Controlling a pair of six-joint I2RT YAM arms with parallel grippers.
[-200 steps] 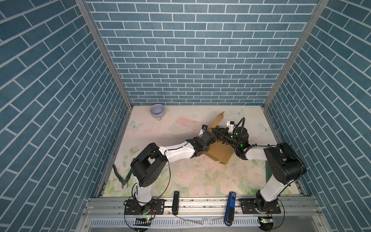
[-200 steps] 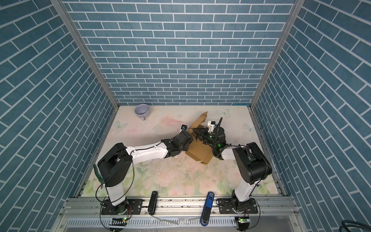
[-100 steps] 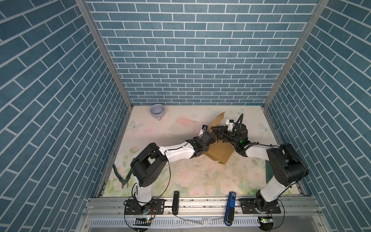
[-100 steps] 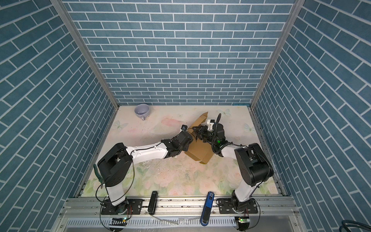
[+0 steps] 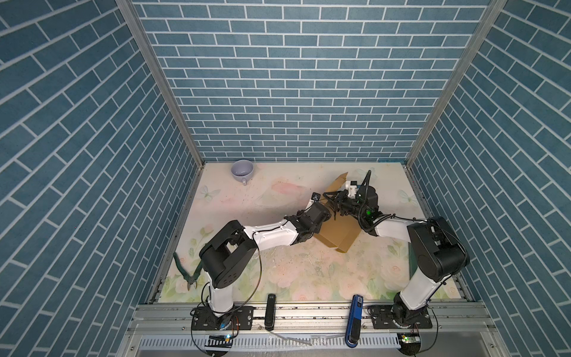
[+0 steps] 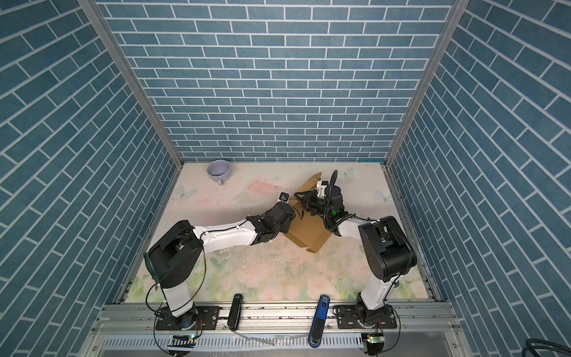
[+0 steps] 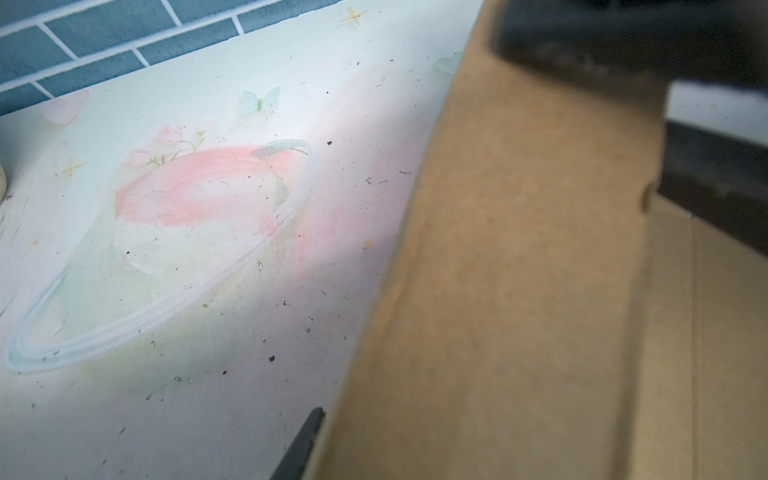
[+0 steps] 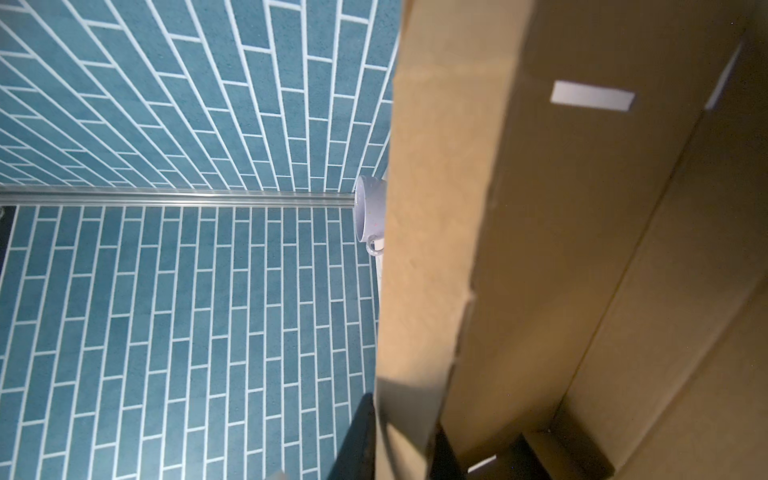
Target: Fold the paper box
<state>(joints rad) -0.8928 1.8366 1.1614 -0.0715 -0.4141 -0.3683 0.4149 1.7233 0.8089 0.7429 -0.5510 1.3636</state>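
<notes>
White-and-black arms (image 5: 272, 236), looping black cables (image 5: 367, 180)

left arm (image 5: 272, 236) stretched inward | right arm (image 5: 392, 228) bent | right tool (image 5: 335, 202) clamped | left tool (image 5: 328, 210) adjacent

The paper box (image 5: 338, 231) rests on the table (image 5: 278, 191), right of centre and toward the rear. The cup (image 5: 242, 170) stands in the rear left corner, well apart from the box. The pliers (image 5: 188, 275) lie at the left edge, near the front. On the front rail (image 5: 309, 312), one unit (image 5: 271, 312) lies left of centre and another unit (image 5: 355, 318) right of centre.
</notes>
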